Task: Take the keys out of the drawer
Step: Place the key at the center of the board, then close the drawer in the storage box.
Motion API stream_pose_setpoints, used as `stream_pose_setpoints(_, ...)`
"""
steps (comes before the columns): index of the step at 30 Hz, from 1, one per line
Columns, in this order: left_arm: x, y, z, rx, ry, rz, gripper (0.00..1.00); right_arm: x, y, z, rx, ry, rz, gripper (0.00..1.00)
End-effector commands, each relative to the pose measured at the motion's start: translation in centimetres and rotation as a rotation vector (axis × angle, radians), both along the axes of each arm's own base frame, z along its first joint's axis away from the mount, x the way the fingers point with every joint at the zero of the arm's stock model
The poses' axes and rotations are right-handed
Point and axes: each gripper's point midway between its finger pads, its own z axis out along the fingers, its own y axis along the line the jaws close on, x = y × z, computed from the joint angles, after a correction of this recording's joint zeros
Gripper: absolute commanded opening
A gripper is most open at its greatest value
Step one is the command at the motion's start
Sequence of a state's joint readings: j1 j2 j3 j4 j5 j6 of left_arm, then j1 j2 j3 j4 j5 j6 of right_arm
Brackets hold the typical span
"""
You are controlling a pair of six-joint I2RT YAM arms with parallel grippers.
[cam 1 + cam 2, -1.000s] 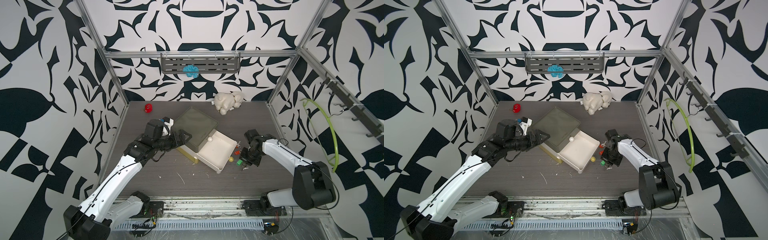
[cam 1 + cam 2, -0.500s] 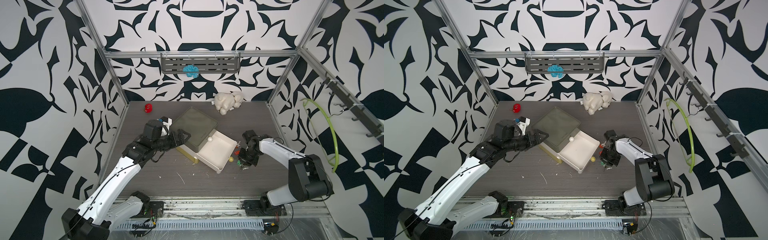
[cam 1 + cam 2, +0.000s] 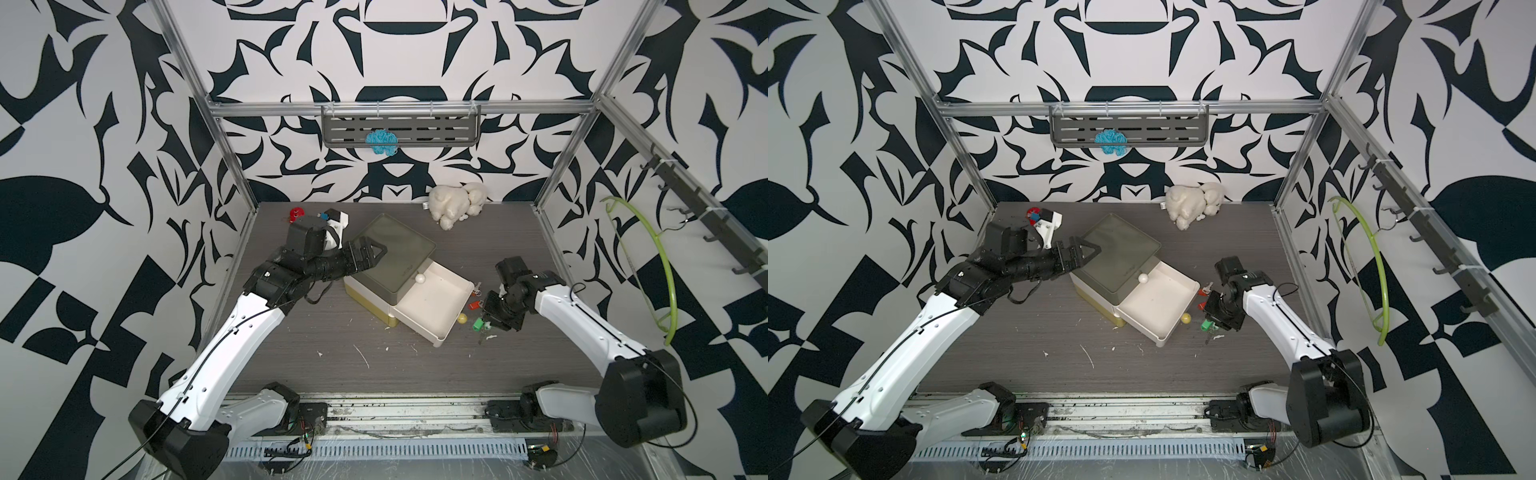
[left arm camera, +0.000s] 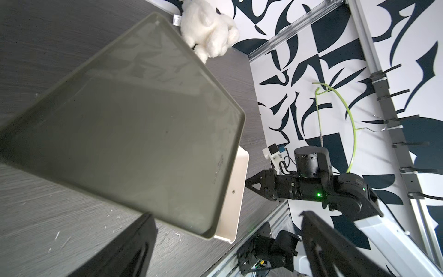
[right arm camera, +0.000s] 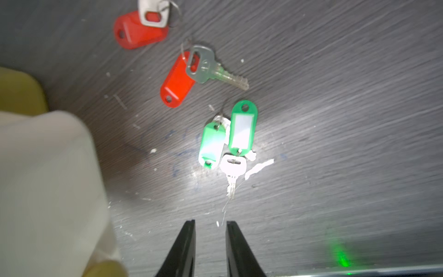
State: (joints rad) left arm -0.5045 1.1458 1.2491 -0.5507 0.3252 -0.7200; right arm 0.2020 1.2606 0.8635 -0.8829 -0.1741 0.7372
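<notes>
My right pincer (image 5: pixel 209 221), shut a moment ago, now stands a little open and holds nothing. The green keys (image 5: pixel 242 129), which I think it has just let go, lie on the worktop (image 3: pixel 374 374) just before its tips, near the red keys (image 5: pixel 177 84), all between the open drawer (image 3: pixel 432 307) and the right edge. I see no more keys inside the drawer, so I judge the task nearly or fully done. My left pincer (image 3: pixel 374 251) is wide open over the box (image 3: pixel 403 253), gripping nothing.
</notes>
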Motion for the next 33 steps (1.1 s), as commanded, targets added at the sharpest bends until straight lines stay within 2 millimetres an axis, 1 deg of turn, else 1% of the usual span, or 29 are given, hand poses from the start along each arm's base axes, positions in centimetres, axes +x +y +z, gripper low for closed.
stream_pose_setpoints(1,0.1,-0.9,-0.1,0.012,0.009,-0.054,0.99,-1.0,0.7,1.5,0.058,0.009,-0.003,0.28)
stream_pose_setpoints(5,1.1,-1.9,-0.9,-0.002,0.038,-0.073,0.99,-1.5,1.3,2.1,0.107,-0.017,0.001,0.28)
stream_pose_setpoints(7,1.3,-2.5,-1.0,-0.018,0.049,-0.093,0.99,-1.6,1.8,2.1,0.138,-0.034,0.008,0.28)
stream_pose_setpoints(8,2.0,-3.1,-2.2,-0.007,0.082,-0.1,0.99,-1.6,2.0,2.0,0.154,-0.041,0.009,0.28)
stream_pose_setpoints(12,2.7,-3.8,-3.0,-0.009,0.113,-0.113,0.99,-1.5,2.9,1.8,0.213,-0.057,0.02,0.28)
stream_pose_setpoints(15,2.8,-4.1,-3.9,-0.004,0.143,-0.121,0.99,-1.5,3.2,1.7,0.227,-0.065,0.031,0.28)
stream_pose_setpoints(20,2.8,-4.1,-5.6,0.016,0.183,-0.124,0.99,-1.6,3.5,1.3,0.249,-0.061,0.042,0.28)
stream_pose_setpoints(25,2.5,-3.9,-6.8,0.033,0.203,-0.123,0.99,-1.2,3.8,1.4,0.26,-0.067,0.043,0.28)
stream_pose_setpoints(33,1.9,-3.3,-7.3,0.048,0.204,-0.116,0.99,-0.4,4.1,1.5,0.269,-0.061,0.053,0.28)
